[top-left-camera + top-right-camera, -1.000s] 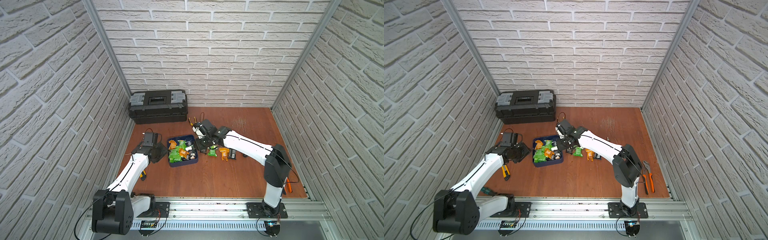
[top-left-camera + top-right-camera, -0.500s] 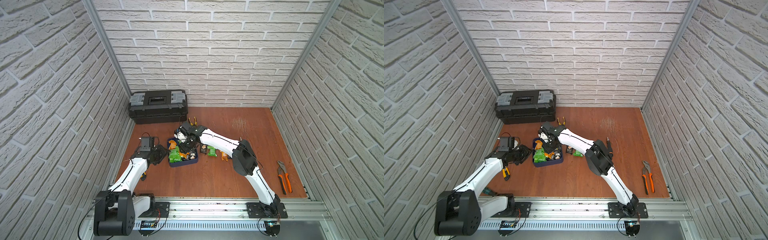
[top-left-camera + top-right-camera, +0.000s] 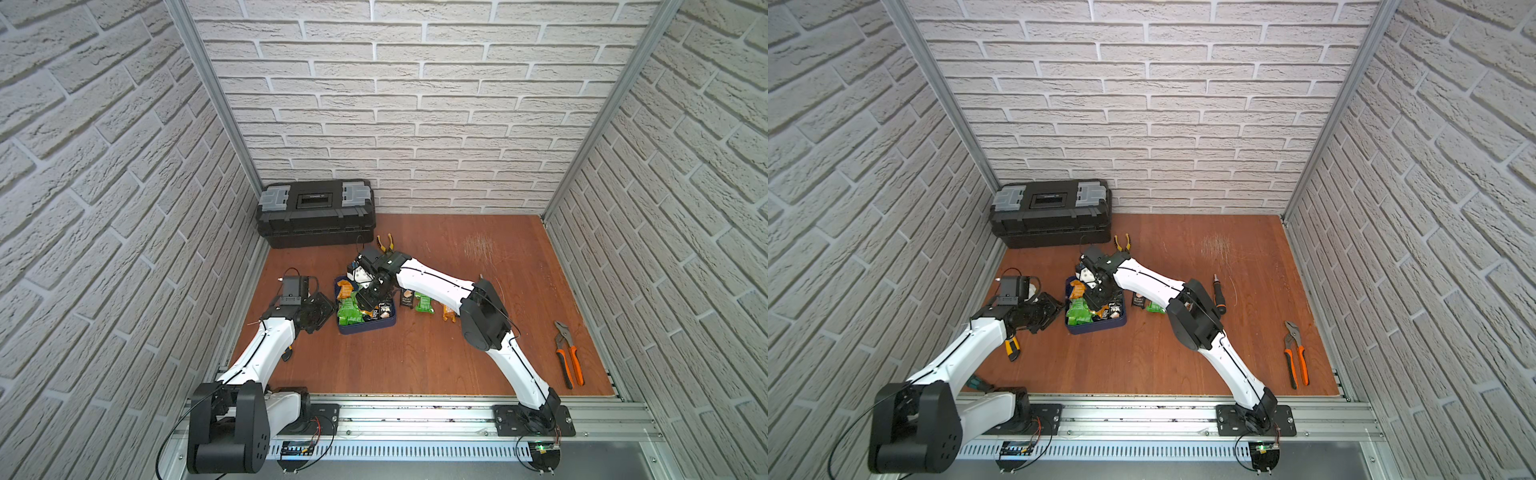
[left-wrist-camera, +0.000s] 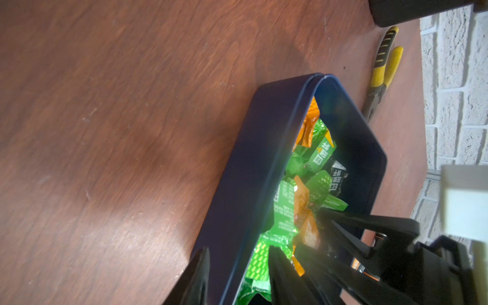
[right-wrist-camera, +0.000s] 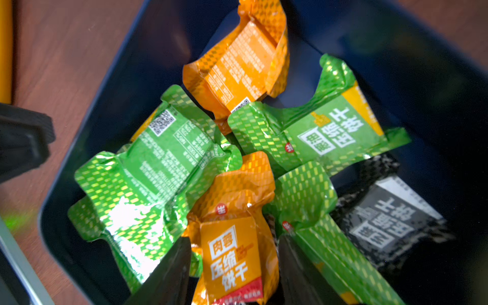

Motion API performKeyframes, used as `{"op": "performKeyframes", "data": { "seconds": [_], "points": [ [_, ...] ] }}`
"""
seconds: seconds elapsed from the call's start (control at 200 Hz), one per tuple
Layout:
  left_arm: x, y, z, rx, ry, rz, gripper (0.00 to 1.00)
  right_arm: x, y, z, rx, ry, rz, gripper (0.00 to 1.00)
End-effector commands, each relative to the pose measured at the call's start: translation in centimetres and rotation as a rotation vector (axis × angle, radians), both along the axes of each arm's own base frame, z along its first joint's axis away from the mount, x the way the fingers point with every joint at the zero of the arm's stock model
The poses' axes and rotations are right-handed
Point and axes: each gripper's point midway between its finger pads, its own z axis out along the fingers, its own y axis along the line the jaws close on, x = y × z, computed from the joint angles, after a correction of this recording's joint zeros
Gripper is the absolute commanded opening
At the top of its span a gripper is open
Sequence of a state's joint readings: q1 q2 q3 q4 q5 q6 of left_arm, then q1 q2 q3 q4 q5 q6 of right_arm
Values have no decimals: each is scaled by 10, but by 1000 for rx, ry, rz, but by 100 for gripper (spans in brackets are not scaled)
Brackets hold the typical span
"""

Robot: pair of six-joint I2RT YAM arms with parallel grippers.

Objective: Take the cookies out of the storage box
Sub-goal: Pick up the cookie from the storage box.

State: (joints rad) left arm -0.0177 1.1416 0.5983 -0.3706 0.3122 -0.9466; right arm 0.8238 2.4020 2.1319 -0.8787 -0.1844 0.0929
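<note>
Your right claw swung back over the storage box and opened, empty, astride an orange packet among the cookies still inside; left claw straddled the box wall, grip unclear, so next you likely needed to close and lift.

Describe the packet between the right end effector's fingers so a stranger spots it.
Find the dark blue tray near the black toolbox. In its pile, the orange packet between the fingers of the right end effector shows bold white characters; its orange neighbour shows only fine print.
</note>
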Motion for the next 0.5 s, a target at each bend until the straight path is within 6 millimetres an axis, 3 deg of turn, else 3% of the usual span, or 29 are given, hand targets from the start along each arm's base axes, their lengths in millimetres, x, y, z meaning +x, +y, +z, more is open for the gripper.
{"op": "performKeyframes", "data": {
  "seconds": [0.0,0.265,0.405,0.495],
  "points": [
    [-1,2,1,2,-10,9,43,-7,4,-8,-12,4,17,57],
    [-2,0,-1,0,-5,4,41,-9,3,-16,-61,-12,31,49],
    [-2,0,0,0,-10,4,40,-10,2,-13,-69,-25,41,37],
    [0,0,2,0,-14,2,41,-6,4,-1,-53,-56,31,28]
  ]
}}
